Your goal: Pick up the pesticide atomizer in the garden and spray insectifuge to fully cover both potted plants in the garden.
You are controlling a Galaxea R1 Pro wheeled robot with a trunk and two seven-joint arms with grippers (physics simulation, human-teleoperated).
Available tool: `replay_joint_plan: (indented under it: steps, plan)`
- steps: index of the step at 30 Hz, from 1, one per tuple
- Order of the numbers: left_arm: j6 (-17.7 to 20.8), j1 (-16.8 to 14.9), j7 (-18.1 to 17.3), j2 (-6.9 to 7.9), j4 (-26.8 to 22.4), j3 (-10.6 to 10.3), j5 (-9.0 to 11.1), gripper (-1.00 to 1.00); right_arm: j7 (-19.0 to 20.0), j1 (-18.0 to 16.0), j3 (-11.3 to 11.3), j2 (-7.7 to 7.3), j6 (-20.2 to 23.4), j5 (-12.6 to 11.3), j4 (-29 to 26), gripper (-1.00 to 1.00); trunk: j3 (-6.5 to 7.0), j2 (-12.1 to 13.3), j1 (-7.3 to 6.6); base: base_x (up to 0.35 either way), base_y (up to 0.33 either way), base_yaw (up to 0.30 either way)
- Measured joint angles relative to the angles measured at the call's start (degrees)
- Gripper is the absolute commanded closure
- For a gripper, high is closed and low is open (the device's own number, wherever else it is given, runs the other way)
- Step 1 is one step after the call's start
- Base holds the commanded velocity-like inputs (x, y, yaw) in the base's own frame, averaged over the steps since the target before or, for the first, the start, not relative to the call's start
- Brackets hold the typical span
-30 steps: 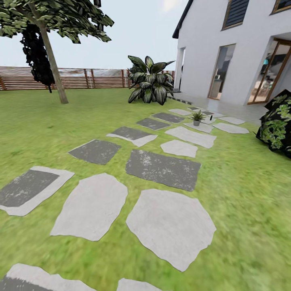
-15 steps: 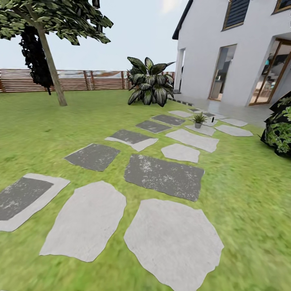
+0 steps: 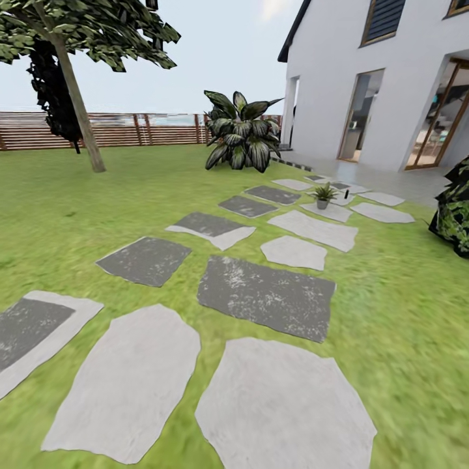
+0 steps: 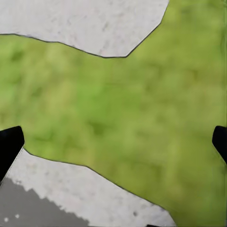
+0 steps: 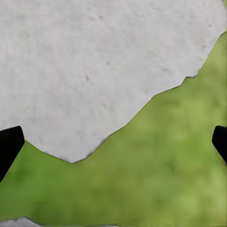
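While the whole head view has shifted since a second ago, with the near stepping stones (image 3: 277, 296) grown larger and slid toward the lower edge, that comes from the camera moving forward; the stones themselves lie as before. One potted plant (image 3: 323, 194) now shows a little right of centre in the upper half of the frame, on a pale stone, with the pesticide atomizer (image 3: 346, 193) as a tiny dark upright shape just beside it on its right. Both are small and far off, so no detail can be read.

A big striped-leaf bush (image 3: 241, 131) stands at upper centre before the wooden fence (image 3: 140, 128), a tree (image 3: 77, 91) at upper left, and the white house (image 3: 384, 85) fills the upper right. A dark leafy bush (image 3: 456, 212) is cut by the right edge. Lawn (image 3: 71, 215) and stones lie between the camera and the plant, with nothing raised across that path.

Seen from the wrist cameras, the left gripper (image 4: 113, 139) hangs above grass between two stones, and the right gripper (image 5: 113, 142) above a pale stone's edge. Each has its dark fingertips far apart at opposite edges, released and holding nothing.
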Motion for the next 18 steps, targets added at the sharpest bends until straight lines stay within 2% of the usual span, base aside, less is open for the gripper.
replay_joint_plan:
  steps: [18]
  plan:
    - [-0.05, 0.00, 0.00, 0.00, -0.01, -0.01, 0.00, -1.00, 0.00, -0.05, 0.00, 0.00, 0.00, -0.05, -0.01, -1.00, 0.00, 0.00, 0.00, 0.336, 0.000, 0.000]
